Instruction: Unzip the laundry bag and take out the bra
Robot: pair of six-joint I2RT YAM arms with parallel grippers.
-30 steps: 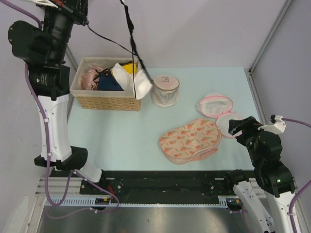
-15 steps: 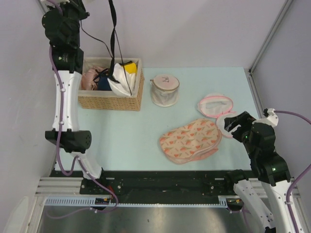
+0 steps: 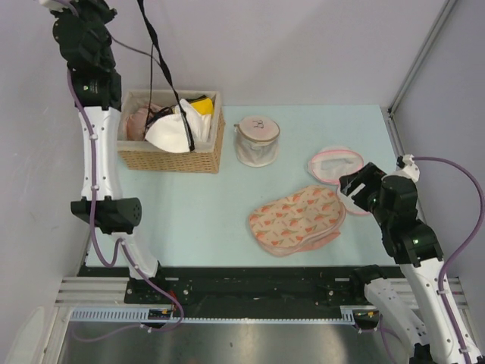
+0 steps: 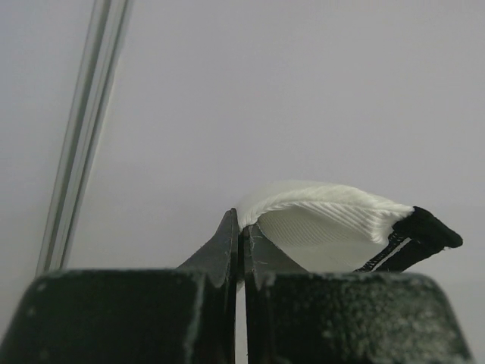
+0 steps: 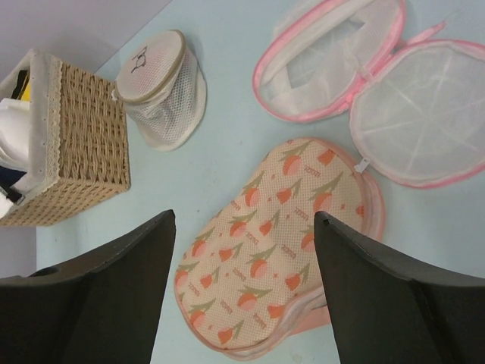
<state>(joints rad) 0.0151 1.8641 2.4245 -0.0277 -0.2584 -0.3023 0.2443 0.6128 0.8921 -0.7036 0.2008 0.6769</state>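
Note:
The laundry bag [image 3: 295,218] lies flat on the table, cream-peach with pink-red prints; it also shows in the right wrist view [image 5: 280,250]. The bra's white cup [image 3: 168,130] hangs over the wicker basket. Its black strap [image 3: 155,53] runs up out of the top of the view. My left gripper [image 4: 241,227] is raised high and shut on the bra's white fabric with black edging [image 4: 326,220]. My right gripper [image 5: 244,218] is open and empty, well above the table near the bag's right end; it also shows in the top view [image 3: 355,184].
The wicker basket [image 3: 170,158] at the back left holds pink, navy and yellow garments. A small cylindrical mesh bag [image 3: 256,142] stands right of it. A round white mesh bag with a pink rim [image 3: 337,165] lies open behind the right gripper.
The left arm swung down and to the left, carrying the bra cup leftward over the basket. The right gripper moved a little to the left.

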